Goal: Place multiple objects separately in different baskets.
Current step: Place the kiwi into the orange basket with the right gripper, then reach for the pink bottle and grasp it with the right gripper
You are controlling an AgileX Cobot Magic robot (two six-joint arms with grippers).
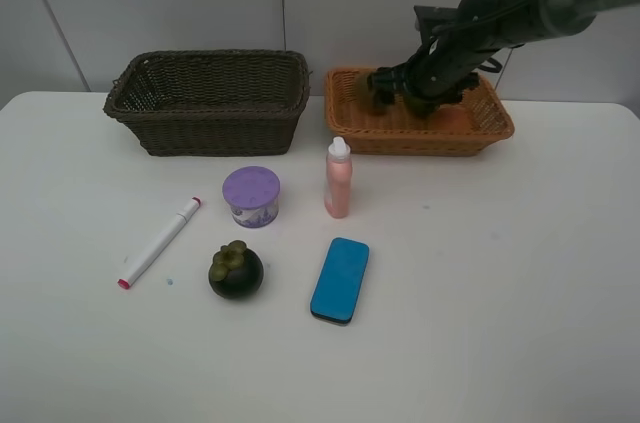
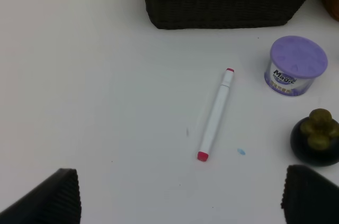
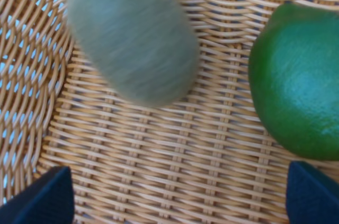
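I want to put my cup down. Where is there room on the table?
Bare table lies right of the blue block and pink bottle, in front of the orange basket. Crowded in the middle, around the tub and mangosteen.

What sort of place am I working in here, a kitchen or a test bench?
Most likely a staged test bench, not a kitchen: a white table, plain wall panels behind, and unrelated props, a marker and a mangosteen, laid out before a dark basket and a tan basket.
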